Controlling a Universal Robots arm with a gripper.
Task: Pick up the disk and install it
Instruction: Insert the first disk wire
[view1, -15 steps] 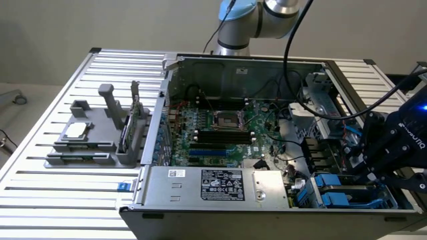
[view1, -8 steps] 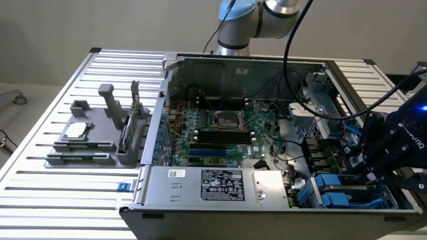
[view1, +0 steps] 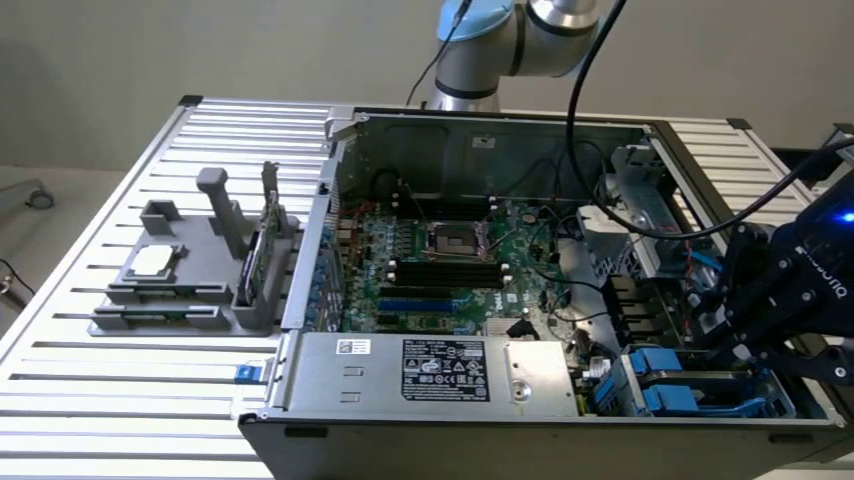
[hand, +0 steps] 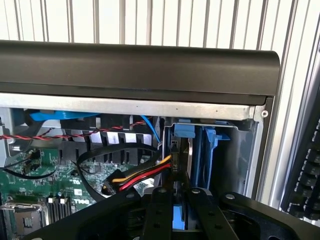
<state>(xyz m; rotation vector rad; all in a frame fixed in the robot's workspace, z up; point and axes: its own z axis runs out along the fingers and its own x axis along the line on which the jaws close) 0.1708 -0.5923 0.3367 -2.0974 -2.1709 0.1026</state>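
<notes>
Claw: the claw (hand: 177, 194) is down at the drive bay, its fingers (hand: 159, 210) drawn close with a strip of blue between them. By the look of it, it is clamped on the disk.
Disk: the disk (hand: 178, 220) stands on edge between those fingers, in the bay (hand: 235, 150) at a corner of the computer case (view1: 441, 380), on the exterior view's right. It is just beside another blue carrier (hand: 210, 142).
Way it points: the thin edge faces the wrist camera and the broad faces turn toward the fingers. I judge the long axis to run away from the claw into the bay. The label is hidden.
Handling: likely stiff and weighty for its size, and unkind to knocks. The metal faces may be slick, while the blue frame looks a touch springy.
Where to hold: across the two flat faces near the outer end, pads square — clear of the plug end.
Nearby: a red, yellow and black cable (hand: 142, 176) runs just beside the slot, with the green board (hand: 45, 185) further off.
Outward: the ribbed table (view1: 80, 400) lies under it all.
</notes>
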